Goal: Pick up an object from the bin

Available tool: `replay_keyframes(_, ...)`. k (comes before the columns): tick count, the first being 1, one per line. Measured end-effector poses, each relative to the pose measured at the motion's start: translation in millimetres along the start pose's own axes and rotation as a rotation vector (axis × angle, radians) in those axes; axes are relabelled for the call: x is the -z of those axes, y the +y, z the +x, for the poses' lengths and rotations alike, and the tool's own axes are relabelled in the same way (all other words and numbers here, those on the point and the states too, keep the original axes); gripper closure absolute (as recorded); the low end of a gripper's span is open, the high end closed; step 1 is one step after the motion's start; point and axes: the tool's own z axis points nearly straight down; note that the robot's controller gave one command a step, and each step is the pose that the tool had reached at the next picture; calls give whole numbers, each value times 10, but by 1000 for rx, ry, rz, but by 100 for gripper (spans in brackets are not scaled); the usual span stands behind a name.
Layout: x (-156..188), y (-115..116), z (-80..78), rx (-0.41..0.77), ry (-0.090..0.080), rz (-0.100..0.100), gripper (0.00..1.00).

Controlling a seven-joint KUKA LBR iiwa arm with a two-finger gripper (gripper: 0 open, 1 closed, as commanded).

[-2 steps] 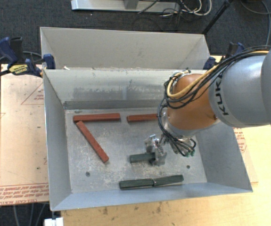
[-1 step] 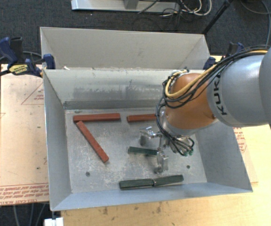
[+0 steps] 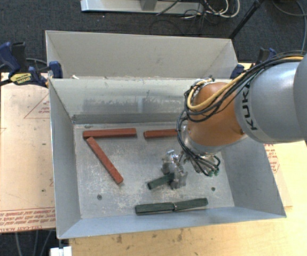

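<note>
The arm reaches in from 3 o'clock, hand point(image 3: 173, 170) lowered to the bin point(image 3: 62, 143) floor; apart or together, I cannot tell. A short dark green bar point(image 3: 158, 184) lies just at its 7 o'clock.

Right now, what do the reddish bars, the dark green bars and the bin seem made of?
Reddish-brown bars: matte, even colour, square edges; probably painted wood or plastic, cannot tell which. Dark green bars: same matte finish, equally open. Bin: grey sheet metal, dull sheen, scuffed floor.
</note>
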Motion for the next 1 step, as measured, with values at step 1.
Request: replay_keyframes(1, 1395, -231, 138, 23, -8, 5, 100)
